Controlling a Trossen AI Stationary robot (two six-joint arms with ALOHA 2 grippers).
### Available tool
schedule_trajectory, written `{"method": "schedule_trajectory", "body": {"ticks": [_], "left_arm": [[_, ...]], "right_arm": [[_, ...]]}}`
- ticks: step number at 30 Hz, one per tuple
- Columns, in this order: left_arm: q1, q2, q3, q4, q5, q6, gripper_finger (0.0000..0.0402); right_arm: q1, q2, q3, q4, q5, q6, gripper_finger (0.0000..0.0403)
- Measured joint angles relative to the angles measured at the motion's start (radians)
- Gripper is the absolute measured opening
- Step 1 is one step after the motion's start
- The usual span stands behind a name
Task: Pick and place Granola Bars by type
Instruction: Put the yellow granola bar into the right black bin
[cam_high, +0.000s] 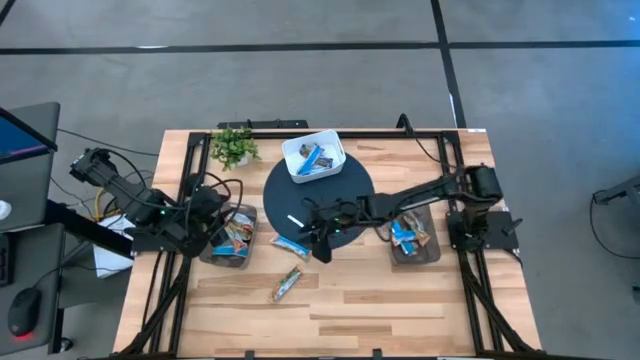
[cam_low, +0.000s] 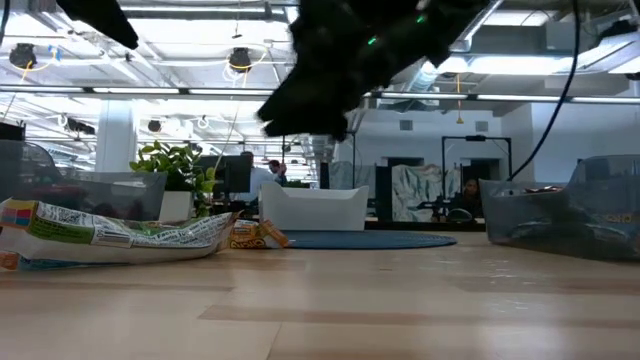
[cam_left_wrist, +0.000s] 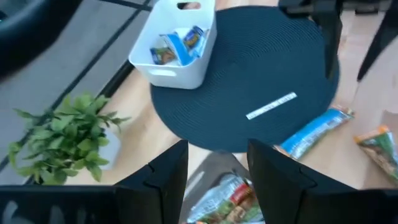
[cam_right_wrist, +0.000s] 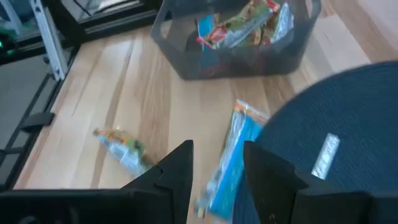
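A blue-and-white granola bar (cam_high: 290, 245) lies flat on the wood at the near edge of the round dark mat (cam_high: 320, 190). My right gripper (cam_right_wrist: 217, 171) is open above the blue-and-white granola bar (cam_right_wrist: 231, 158), clear of it, a finger on either side. It is off the table in the low view (cam_low: 318, 95). A tan-and-green bar (cam_high: 287, 285) lies nearer the front edge and also shows in the low view (cam_low: 110, 235). My left gripper (cam_left_wrist: 217, 168) is open and empty above the left grey bin (cam_high: 232, 240), which holds tan bars (cam_left_wrist: 227, 205).
A white box (cam_high: 313, 157) with some bars stands at the mat's far edge. A thin white stick (cam_high: 296, 220) lies on the mat. A grey bin (cam_high: 413, 240) with blue bars stands to the right. A small plant (cam_high: 235, 147) stands at the far left.
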Motion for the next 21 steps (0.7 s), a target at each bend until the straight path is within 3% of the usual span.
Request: {"method": "schedule_trajectory", "body": {"ticks": [7, 21], "left_arm": [[0.000, 0.001, 0.000, -0.018, -0.010, 0.000, 0.0159], [0.000, 0.000, 0.000, -0.026, -0.035, -0.012, 0.0159]], "right_arm": [[-0.004, 0.126, 0.087, 0.027, -0.072, -0.018, 0.0131], [0.000, 0.168, 0.114, 0.054, -0.022, -0.167, 0.0131]]}}
